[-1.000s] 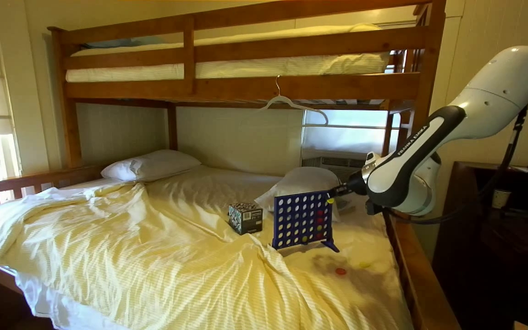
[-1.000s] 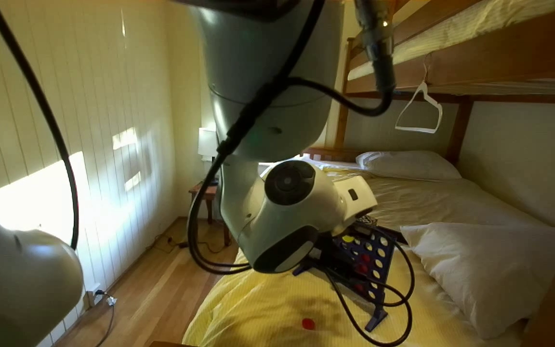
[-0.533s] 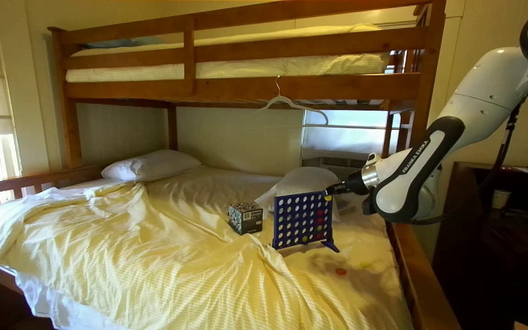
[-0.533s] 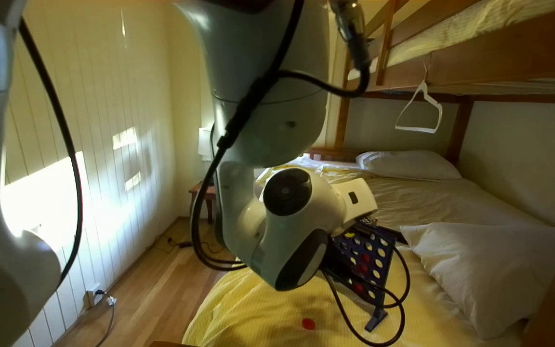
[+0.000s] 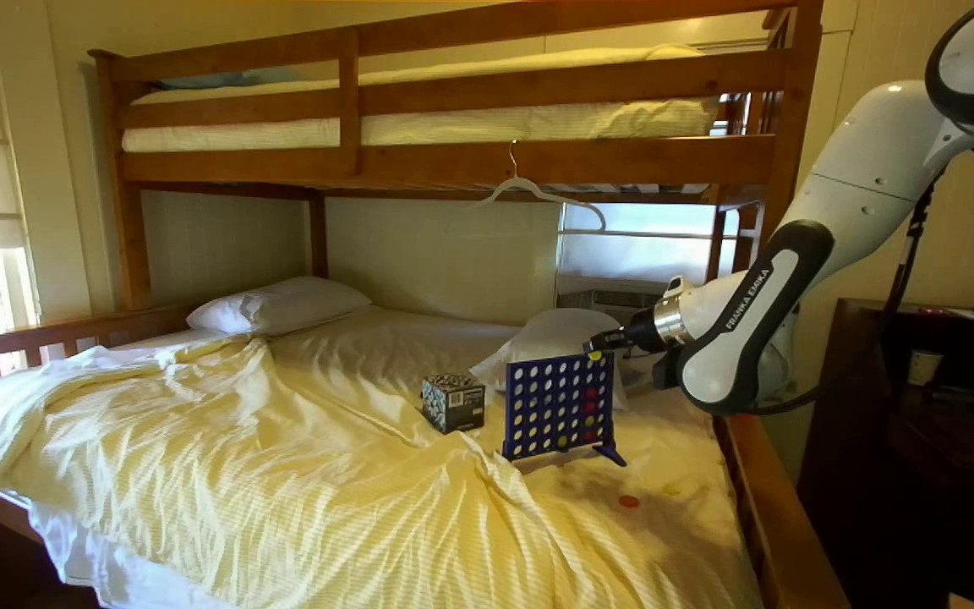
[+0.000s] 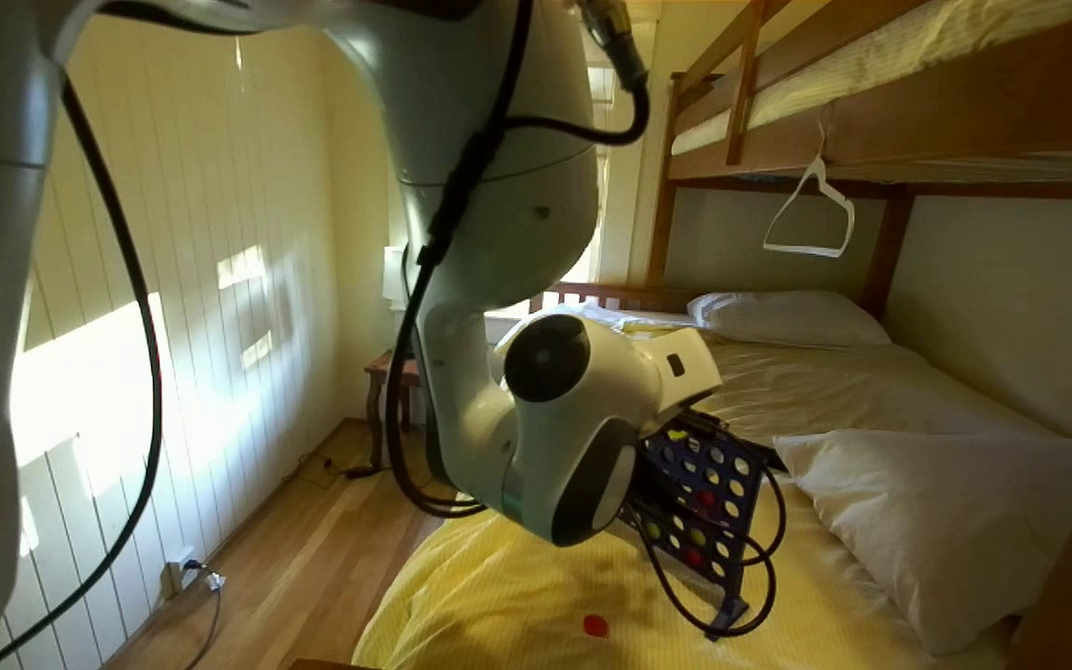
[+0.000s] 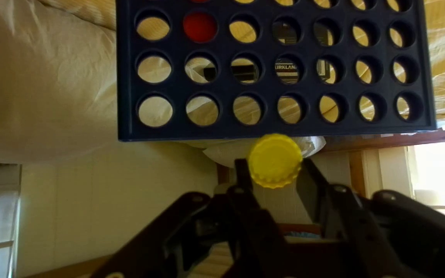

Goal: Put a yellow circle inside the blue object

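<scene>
- My jaws clench the yellow circle (image 7: 275,161) by opposite edges, at the top rim of the blue grid (image 7: 268,69); whether they touch, I cannot tell.
- I judge it light, stiff, sturdy, perhaps slippery; its ridged edge suits my grip.
- "FRANKA EMIKA" marks my arm (image 5: 850,203); "KIRKLAN", cut off, the dark box (image 7: 286,67).

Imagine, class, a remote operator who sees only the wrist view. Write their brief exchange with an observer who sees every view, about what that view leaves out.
Operator: My wrist view shows a yellow disc held in the tool, but cuts off the lower part of the blue grid. Is there a foot below?
Observer: Yes, in an exterior view a side foot rests on the bed.
Operator: Does any loose disc lie near it?
Observer: A red disc does, lying flat; both exterior views show it.
</scene>
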Controlling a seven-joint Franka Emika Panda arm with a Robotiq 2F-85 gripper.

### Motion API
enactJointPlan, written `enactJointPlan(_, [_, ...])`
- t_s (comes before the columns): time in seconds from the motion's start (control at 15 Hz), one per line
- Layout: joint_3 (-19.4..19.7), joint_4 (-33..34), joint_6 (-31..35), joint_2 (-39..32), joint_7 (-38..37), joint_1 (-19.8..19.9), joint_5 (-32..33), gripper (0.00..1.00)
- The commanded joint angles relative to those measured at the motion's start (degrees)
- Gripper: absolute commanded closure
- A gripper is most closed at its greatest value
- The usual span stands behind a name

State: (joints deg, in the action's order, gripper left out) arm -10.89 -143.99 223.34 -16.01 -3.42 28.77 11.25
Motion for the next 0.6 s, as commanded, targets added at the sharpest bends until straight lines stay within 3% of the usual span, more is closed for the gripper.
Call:
enactJointPlan(0.0, [6.88, 0.48, 0.24, 0.18, -2.7, -6.79, 1.14, 0.65])
enactJointPlan(0.27, [7.59, 0.77, 0.22, 0.14, -2.99, -7.69, 1.08, 0.65])
enactJointPlan(0.33, [7.63, 0.77, 0.22, 0.13, -3.0, -7.68, 1.09, 0.9])
enactJointPlan(0.53, [10.01, 2.62, 2.17, -2.05, -2.95, -10.24, 0.4, 0.9])
